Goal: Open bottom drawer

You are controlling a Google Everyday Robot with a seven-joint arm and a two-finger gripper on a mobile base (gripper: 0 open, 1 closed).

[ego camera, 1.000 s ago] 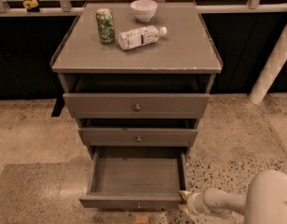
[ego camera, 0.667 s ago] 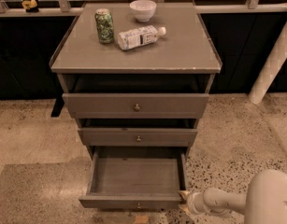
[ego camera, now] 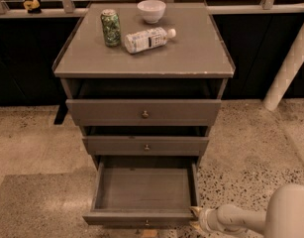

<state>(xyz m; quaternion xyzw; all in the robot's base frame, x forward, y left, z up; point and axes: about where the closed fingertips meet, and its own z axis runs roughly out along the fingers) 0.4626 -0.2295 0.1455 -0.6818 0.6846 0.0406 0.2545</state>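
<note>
Three grey flat-fronted drawers (ego camera: 117, 114) with round knobs. The bottom drawer (ego camera: 141, 188) stands pulled out, just left of the white gripper (ego camera: 195, 218). Its grasp cannot be told, and the arm (ego camera: 240, 219) is cut off below.

Open bottom drawer (ego camera: 141, 217), hand (ego camera: 197, 216) at its corner
The drawer is standing pulled well out, the hand hanging just beside its front right corner; a green can (ego camera: 110, 28), a lying bottle (ego camera: 147, 38) and a white bowl (ego camera: 151, 10) are sitting on the tabletop (ego camera: 191, 51).
</note>
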